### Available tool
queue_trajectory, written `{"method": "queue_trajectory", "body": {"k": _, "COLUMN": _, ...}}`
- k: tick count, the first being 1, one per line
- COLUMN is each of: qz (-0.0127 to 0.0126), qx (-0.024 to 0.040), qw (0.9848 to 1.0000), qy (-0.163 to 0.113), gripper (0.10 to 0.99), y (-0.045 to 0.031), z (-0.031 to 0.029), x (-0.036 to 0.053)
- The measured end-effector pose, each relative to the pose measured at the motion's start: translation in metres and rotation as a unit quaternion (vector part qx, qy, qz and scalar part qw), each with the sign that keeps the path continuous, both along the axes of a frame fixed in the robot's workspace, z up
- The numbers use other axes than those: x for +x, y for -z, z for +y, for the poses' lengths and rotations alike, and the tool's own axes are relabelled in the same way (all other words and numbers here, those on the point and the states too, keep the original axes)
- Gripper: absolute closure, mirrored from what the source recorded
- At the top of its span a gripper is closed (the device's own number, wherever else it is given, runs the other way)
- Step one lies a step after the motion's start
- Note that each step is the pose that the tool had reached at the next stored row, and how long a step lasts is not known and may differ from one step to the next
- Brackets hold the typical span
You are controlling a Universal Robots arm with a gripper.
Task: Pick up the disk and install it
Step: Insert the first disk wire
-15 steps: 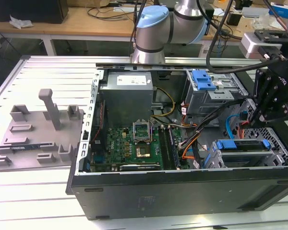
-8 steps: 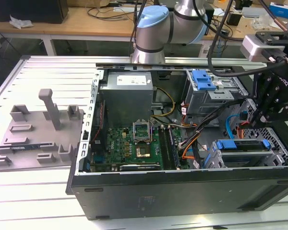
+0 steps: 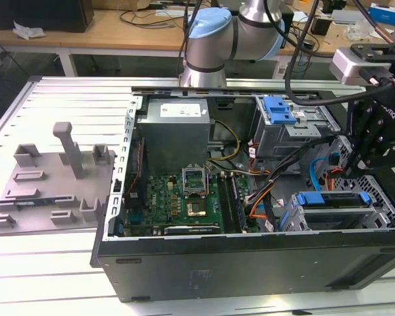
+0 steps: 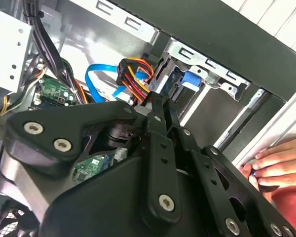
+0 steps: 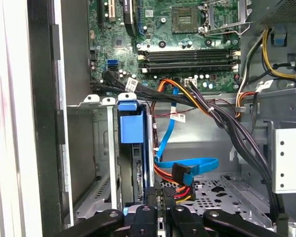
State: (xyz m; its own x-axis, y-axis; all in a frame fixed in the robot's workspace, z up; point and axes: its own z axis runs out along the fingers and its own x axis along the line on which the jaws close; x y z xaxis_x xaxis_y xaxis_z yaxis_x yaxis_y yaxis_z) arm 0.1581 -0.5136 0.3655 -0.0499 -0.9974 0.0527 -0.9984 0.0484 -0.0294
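The disk sits in the drive bay at the case's corner on the exterior view's right, its blue frame facing up. In the first wrist view the disk stands on edge in the metal bay, blue frame end toward the motherboard. My gripper hangs over that corner of the case. Its black fingers are almost together, most likely with something between them, just beside the disk's near end. The tips touch or nearly touch a red, orange and yellow power cable plug. In the second wrist view my gripper points at the same cable bundle.
The open computer case lies on a slatted metal table. Inside are the motherboard, the power supply and an upper drive cage with a blue latch. A grey fixture plate lies beside the case. A person's hand rests at the case edge.
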Motion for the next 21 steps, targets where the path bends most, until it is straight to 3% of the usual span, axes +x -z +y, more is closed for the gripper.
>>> {"method": "queue_trajectory", "body": {"k": 3, "qz": 0.0018, "qx": -0.0019, "qw": 1.0000, "qy": 0.000, "gripper": 0.918, "y": 0.0000, "z": -0.0011, "x": 0.0001}}
{"method": "queue_trajectory", "body": {"k": 7, "qz": 0.0091, "qx": -0.0022, "qw": 1.0000, "qy": 0.000, "gripper": 0.918, "y": 0.0000, "z": -0.0034, "x": 0.0014}}
{"method": "queue_trajectory", "body": {"k": 12, "qz": 0.0097, "qx": -0.0025, "qw": 0.9999, "qy": 0.002, "gripper": 0.918, "y": 0.0001, "z": -0.0043, "x": 0.0062}}
{"method": "queue_trajectory", "body": {"k": 16, "qz": 0.0128, "qx": -0.0112, "qw": 0.9998, "qy": 0.014, "gripper": 0.918, "y": 0.0001, "z": -0.0037, "x": 0.0076}}
{"method": "queue_trajectory", "body": {"k": 18, "qz": 0.0138, "qx": -0.0126, "qw": 0.9997, "qy": 0.014, "gripper": 0.918, "y": 0.0002, "z": -0.0029, "x": 0.0076}}
{"method": "queue_trajectory", "body": {"k": 20, "qz": 0.0172, "qx": -0.0153, "qw": 0.9996, "qy": 0.014, "gripper": 0.918, "y": 0.0003, "z": -0.0020, "x": 0.0077}}
{"method": "queue_trajectory", "body": {"k": 21, "qz": 0.0207, "qx": -0.0182, "qw": 0.9995, "qy": 0.015, "gripper": 0.918, "y": 0.0003, "z": -0.0012, "x": 0.0076}}
